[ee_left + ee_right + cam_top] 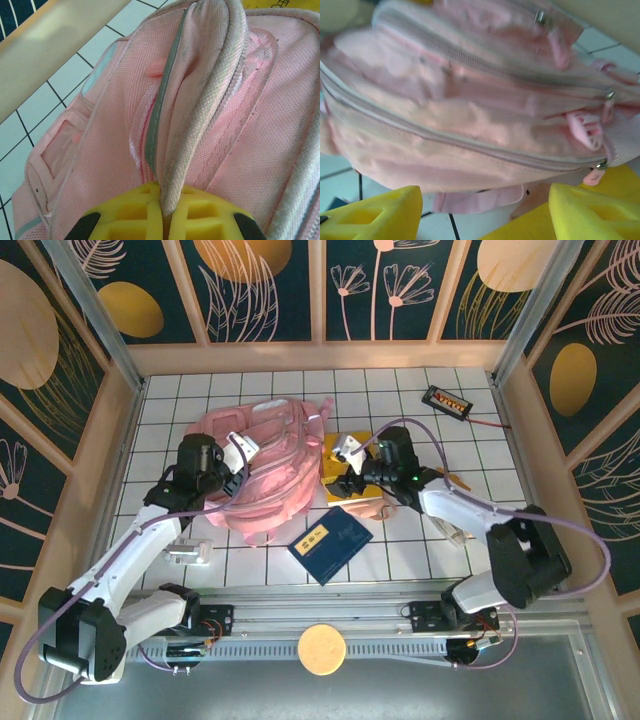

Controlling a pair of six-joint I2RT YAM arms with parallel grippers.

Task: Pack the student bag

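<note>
Left end effector (pixel 162 212) clenched on bag (pixel 220 115) rim: lift for wide mouth. Right end effector (pixel 483 215) released beside bag; grip bag edge next.

White arm links (pixel 130 560), black joints (pixel 200 462), looping purple cables (pixel 597 540); left claw (pixel 162 217), right claw (pixel 485 215): yellow hollow-ribbed fingers (pixel 370 217).

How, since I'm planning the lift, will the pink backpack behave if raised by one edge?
Probably floppy: the student bag lies slumped, its fabric folding where the left gripper pinches it. Likely to sag, not roll. Seemingly light: it looks flat.
</note>
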